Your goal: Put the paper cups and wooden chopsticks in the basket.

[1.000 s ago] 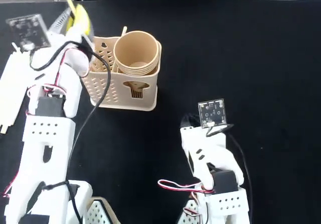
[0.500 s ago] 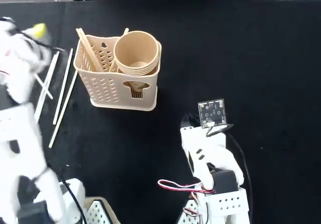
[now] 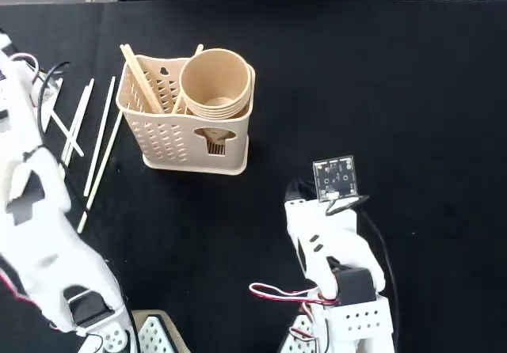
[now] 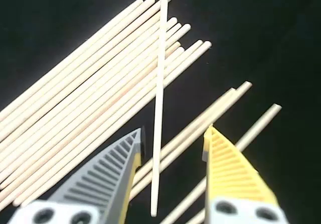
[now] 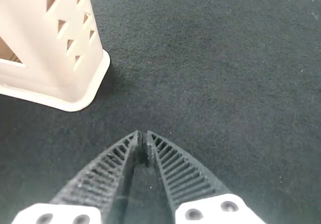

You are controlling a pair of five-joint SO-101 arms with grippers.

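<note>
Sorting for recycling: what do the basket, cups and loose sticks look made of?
Basket: probably moulded plastic, matte beige, with perforated walls. Paper cups: tan paper, matte, with thin rolled rims. Chopsticks: apparently pale unfinished wood, with faint grain.

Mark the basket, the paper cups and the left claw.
basket [image 3: 186, 135]: high view, front wall.
paper cups [image 3: 212, 74]: high view, inside of the top cup.
left claw [image 4: 173, 130]: left wrist view, midway between its open fingertips.

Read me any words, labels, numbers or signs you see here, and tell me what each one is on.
None can be read.
The basket, paper cups and chopsticks are plain.
Marks on the small circuit board are too small to read.
</note>
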